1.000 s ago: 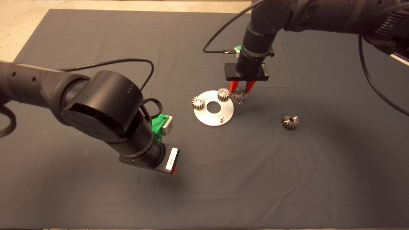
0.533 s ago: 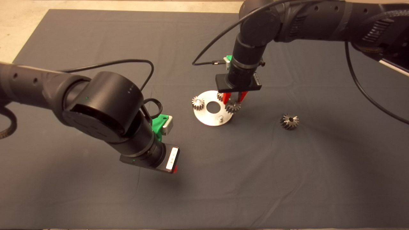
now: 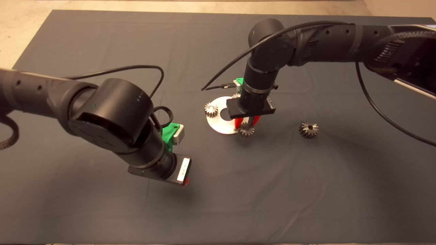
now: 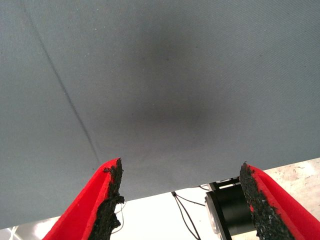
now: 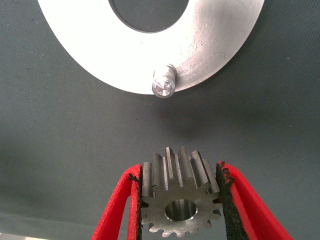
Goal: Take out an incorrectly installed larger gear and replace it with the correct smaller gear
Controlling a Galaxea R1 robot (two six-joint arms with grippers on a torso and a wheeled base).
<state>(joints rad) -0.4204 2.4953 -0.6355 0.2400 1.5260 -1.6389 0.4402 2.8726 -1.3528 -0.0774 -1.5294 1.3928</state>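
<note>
- My right gripper (image 3: pixel 246 126) is clamped on the smaller gear (image 3: pixel 245 130), one red finger (image 5: pixel 117 210) pressed against each side of its teeth, the round bore facing up.
- In the right wrist view the smaller gear (image 5: pixel 180 200) hangs over the dark mat (image 3: pixel 102 41), just off the near rim of the round metal plate (image 5: pixel 100 55) and close to a bare pin (image 5: pixel 164 85) standing at that rim.
- The metal plate (image 3: pixel 218 124) lies flat near the middle of the tabletop, with a round hole at its centre.
- One small gear (image 3: pixel 211 109) sits on the plate's left side; another small gear (image 3: pixel 235 96) peeks out at the far side, mostly hidden behind my right wrist.
- The larger gear (image 3: pixel 308 129) lies alone on the mat, well to the right of the plate.
- My left gripper (image 4: pixel 180 200) hovers over bare mat at the near left, fingers spread wide with nothing between them.
</note>
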